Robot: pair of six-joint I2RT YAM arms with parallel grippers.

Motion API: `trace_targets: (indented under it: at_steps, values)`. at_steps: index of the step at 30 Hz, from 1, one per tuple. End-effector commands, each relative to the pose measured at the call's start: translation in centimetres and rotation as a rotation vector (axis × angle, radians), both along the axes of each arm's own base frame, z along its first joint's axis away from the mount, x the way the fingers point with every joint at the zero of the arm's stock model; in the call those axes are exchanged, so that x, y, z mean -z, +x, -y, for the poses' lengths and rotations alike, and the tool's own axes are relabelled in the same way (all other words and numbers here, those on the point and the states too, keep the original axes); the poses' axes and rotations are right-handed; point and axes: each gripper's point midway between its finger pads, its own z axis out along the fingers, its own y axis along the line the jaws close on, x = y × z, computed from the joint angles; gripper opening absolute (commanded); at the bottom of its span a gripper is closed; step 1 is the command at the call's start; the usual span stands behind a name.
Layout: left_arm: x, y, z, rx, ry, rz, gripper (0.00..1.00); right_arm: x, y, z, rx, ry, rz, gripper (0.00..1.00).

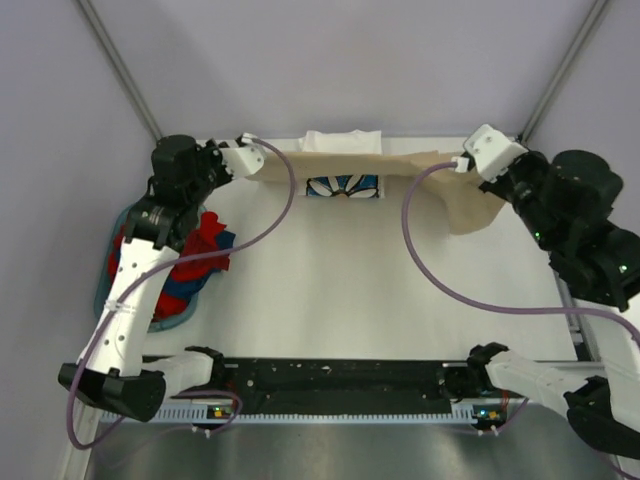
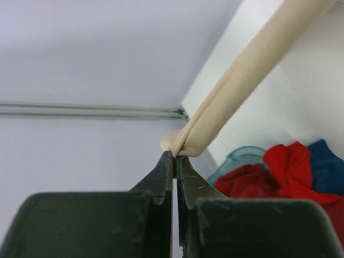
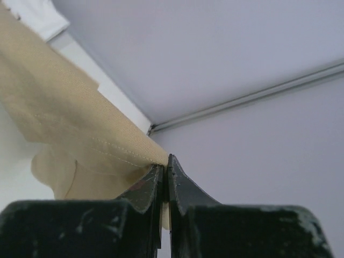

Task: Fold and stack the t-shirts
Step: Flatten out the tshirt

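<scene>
Left gripper (image 2: 174, 154) is pinched tight on one end of the tan shirt (image 1: 400, 165), and the right gripper (image 3: 165, 164) is clamped on the other end, so it hangs stretched between them along the top of the frame. Under it, top centre, the daisy-print shirt (image 1: 343, 186) lies on the bench (image 1: 350, 290). Red and blue shirts (image 1: 205, 245) sit bunched in the teal basket (image 1: 105, 270) at left. Cloth looks light and floppy, so I'd say hemmed corners are the spots to grab.
</scene>
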Motion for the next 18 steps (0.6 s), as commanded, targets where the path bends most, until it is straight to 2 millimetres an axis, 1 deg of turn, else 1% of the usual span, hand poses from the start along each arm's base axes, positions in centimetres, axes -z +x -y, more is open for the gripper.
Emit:
trace_targets:
  at_steps: [1, 2, 3, 4, 5, 6, 7, 8, 9, 11, 12, 13, 15, 16, 18]
  values:
    - [-7.4, -2.7, -0.9, 0.0, -0.007, 0.126, 0.0, -7.2, -2.9, 2.2, 0.015, 0.06, 0.186, 0.0]
    - [-7.4, -3.5, -0.9, 0.014, -0.001, 0.108, 0.0, -7.3, -3.9, 2.2, -0.009, 0.081, 0.185, 0.0]
    - [-7.1, -4.2, -0.7, 0.035, 0.001, 0.089, 0.0, -6.5, -4.7, 2.1, -0.035, 0.081, 0.16, 0.0]
    - [-6.2, -5.2, -0.6, 0.053, 0.009, 0.055, 0.0, -5.4, -5.4, 2.0, -0.063, 0.072, 0.125, 0.0]
    - [-5.0, -6.0, -0.5, 0.072, 0.019, 0.013, 0.0, -3.4, -6.2, 1.7, -0.099, 0.05, 0.067, 0.0]
    - [-3.1, -7.0, -0.4, 0.1, 0.039, -0.052, 0.0, -1.3, -6.8, 1.5, -0.133, 0.023, 0.004, 0.0]
    - [-1.5, -8.0, -0.6, 0.113, 0.064, -0.106, 0.0, 1.3, -7.6, 1.3, -0.164, -0.005, -0.075, 0.0]
    - [0.5, -8.9, 0.0, 0.159, 0.062, -0.165, 0.0, 4.7, -8.2, 1.0, -0.195, -0.04, -0.174, 0.0]
    - [2.4, -10.1, 0.0, 0.178, 0.073, -0.231, 0.0, 6.6, -9.2, 0.7, -0.233, -0.044, -0.232, 0.0]
    - [6.2, -12.5, -0.1, 0.206, 0.088, -0.37, 0.0, 12.6, -11.7, -0.1, -0.325, -0.076, -0.425, 0.0]
    - [8.3, -14.0, -0.4, 0.211, 0.097, -0.451, 0.0, 15.0, -13.3, -0.2, -0.366, -0.085, -0.517, 0.0]
    - [9.8, -15.2, -0.6, 0.215, 0.1, -0.513, 0.0, 16.9, -14.7, -0.1, -0.391, -0.093, -0.598, 0.0]
    - [12.7, -18.1, -0.9, 0.227, 0.103, -0.647, 0.0, 19.6, -17.2, -0.1, -0.455, -0.111, -0.716, 0.0]
    - [14.3, -19.9, -1.1, 0.236, 0.105, -0.727, 0.0, 20.4, -18.5, 0.0, -0.483, -0.113, -0.765, 0.0]
    - [16.7, -22.7, -1.3, 0.264, 0.102, -0.838, 0.0, 20.7, -19.4, -0.5, -0.501, -0.065, -0.787, 0.0]
